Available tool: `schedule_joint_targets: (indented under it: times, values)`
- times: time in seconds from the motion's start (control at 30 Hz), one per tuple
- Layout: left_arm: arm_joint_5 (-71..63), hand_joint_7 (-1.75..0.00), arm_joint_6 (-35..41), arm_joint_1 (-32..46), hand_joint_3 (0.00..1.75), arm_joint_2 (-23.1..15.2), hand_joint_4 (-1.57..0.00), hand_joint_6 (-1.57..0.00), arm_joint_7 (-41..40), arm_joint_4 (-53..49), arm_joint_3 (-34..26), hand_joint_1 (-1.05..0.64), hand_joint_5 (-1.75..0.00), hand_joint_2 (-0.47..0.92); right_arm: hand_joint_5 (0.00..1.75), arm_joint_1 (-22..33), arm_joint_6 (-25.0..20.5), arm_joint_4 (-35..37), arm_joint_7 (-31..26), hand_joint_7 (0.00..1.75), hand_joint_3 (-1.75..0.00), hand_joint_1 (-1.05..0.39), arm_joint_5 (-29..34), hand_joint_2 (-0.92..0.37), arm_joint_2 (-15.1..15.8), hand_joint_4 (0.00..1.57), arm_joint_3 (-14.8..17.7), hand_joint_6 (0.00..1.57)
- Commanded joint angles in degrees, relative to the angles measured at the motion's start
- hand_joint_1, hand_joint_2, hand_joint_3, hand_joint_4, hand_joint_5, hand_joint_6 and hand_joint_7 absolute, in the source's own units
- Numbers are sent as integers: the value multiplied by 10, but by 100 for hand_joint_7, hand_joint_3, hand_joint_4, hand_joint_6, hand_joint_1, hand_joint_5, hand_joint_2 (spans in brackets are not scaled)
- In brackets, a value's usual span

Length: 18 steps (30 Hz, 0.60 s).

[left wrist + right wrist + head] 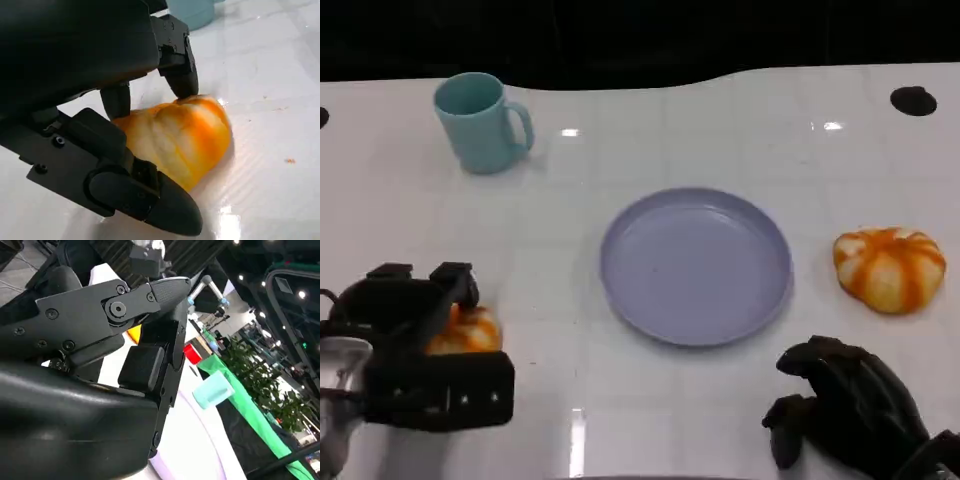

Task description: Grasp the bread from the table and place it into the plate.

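Two orange-and-white striped breads lie on the white table. One bread (470,330) (180,137) sits at the near left, and my left hand (415,345) (115,115) is open around it, with fingertips (181,82) on its far side and the thumb (150,197) just off its near side. It still rests on the table. The other bread (889,267) lies alone at the right. The round lavender plate (695,265) stands in the middle with nothing on it. My right hand (848,408) (125,350) rests at the near right, fingers curled in, holding nothing.
A teal mug (480,122) (212,389) stands at the far left, well behind the left hand. A dark hole (913,100) marks the table's far right corner. Bare table lies between the left hand and the plate.
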<state>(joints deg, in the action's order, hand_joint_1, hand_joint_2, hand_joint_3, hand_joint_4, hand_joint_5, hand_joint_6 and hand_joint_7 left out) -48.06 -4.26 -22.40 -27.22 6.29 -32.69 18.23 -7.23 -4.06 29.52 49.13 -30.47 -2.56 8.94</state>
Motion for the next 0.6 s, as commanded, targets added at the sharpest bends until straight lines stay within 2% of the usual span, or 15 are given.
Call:
schedule_joint_targets:
  times: [0.03,0.07,0.1,0.13,0.2,0.23,0.27,0.3,0.33,0.4,0.43,0.47,0.53,0.6]
  values:
    - [13,-175,-16,-24,2,8,-11,0,-24,-117,29,-105,-175,76,78,0,6,1,1,35,0,-72,2,-91,5,153,3,157]
    - [17,-175,-21,-31,2,10,-13,0,-31,-137,34,-105,-175,76,78,1,2,-2,-1,35,0,-72,1,-91,5,153,3,157]
    - [21,-175,-27,-38,3,12,-22,0,-37,-156,38,-105,-175,78,78,1,-1,-2,-1,35,0,-72,0,-90,5,153,3,157]
    - [25,-175,-31,-43,4,14,-34,-6,-42,-171,41,-105,-175,79,78,1,-3,-3,-1,35,0,-73,-1,-90,5,153,4,157]
    - [33,-175,-41,-52,4,16,-40,-11,-55,-196,46,-105,-175,80,77,1,-4,-4,-1,35,0,-73,-2,-90,6,153,4,157]
    - [37,-175,-51,-54,3,18,-48,-21,-76,-209,48,-105,-174,79,77,1,-1,-3,1,35,0,-72,-1,-90,6,153,4,157]
    - [39,-174,-59,-56,1,20,-78,-50,-96,-221,49,-105,-162,76,77,1,1,-3,1,35,-1,-72,0,-91,6,153,4,157]
    - [43,-172,-67,-57,1,22,-95,-66,-116,-233,50,-105,-153,75,77,1,3,-2,3,35,-1,-73,1,-91,6,153,4,157]
    - [45,-163,-73,-59,0,23,-118,-89,-129,-242,51,-105,-142,73,77,1,4,-1,4,35,-1,-72,1,-92,6,153,4,157]
    - [52,-157,-89,-61,0,27,-130,-102,-163,-264,53,-105,-136,72,77,1,4,-1,5,34,-1,-72,0,-92,6,153,4,157]
    - [56,-150,-99,-61,0,30,-146,-134,-186,-277,53,-105,-142,69,77,1,3,-1,4,35,-1,-72,1,-92,6,153,4,157]
    - [59,-148,-107,-62,0,32,-152,-145,-202,-288,53,-105,-144,68,77,2,3,-2,4,35,-1,-72,1,-92,6,153,4,157]
    - [63,-146,-124,-66,0,35,-156,-154,-228,-312,57,-105,-146,68,77,2,2,-3,4,35,-1,-72,0,-92,6,153,4,157]
    - [64,-151,-140,-69,1,39,-157,-157,-254,-339,63,-105,-151,69,77,2,1,-3,4,35,-1,-72,-1,-91,7,153,4,157]
